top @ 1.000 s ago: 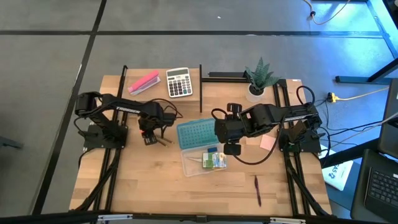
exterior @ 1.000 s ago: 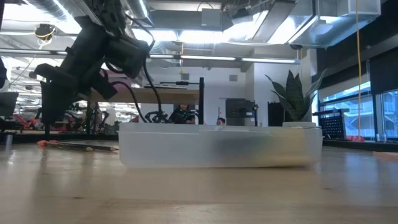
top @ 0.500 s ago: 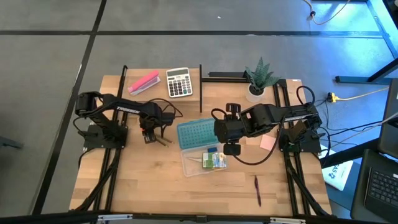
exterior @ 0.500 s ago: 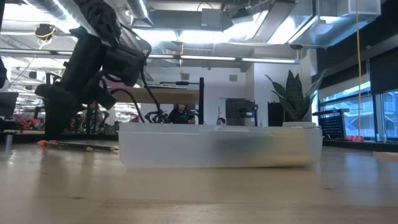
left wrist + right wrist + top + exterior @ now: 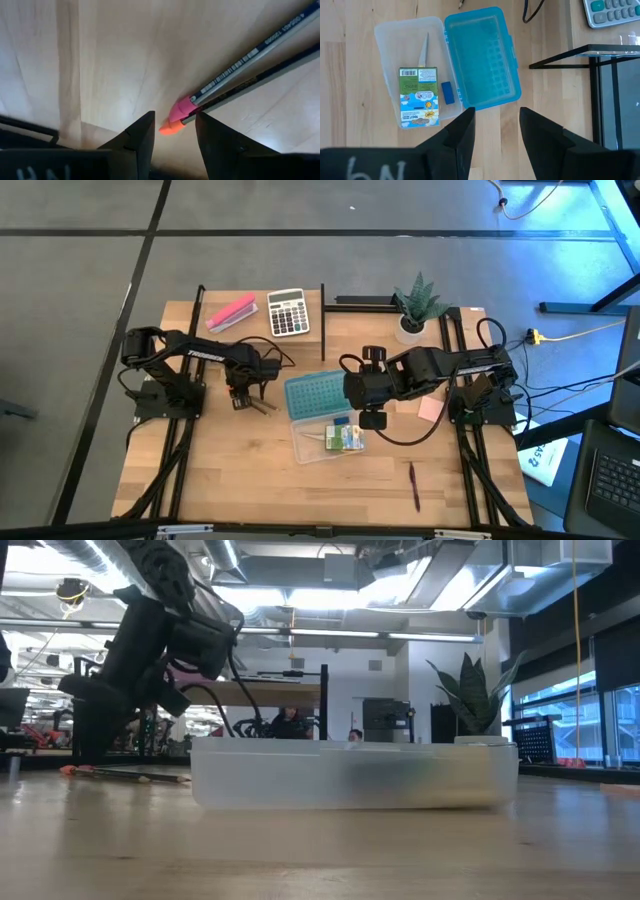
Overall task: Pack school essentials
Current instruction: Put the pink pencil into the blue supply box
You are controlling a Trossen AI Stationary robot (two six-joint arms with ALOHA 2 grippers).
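— Lowering my left gripper (image 5: 175,117): it has dropped to the table left of the box, fingers spread either side of the pencil's (image 5: 248,52) pink end.
— And the right?
— My right gripper (image 5: 496,114) waits open and empty above the box (image 5: 384,37). Closing looks next.

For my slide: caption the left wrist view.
Open left gripper straddling the pink eraser tip of a thin pencil on the wooden table.

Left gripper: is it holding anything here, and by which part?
Nothing held. The left gripper is open, its fingers straddling the pencil at its pink eraser end on the table.
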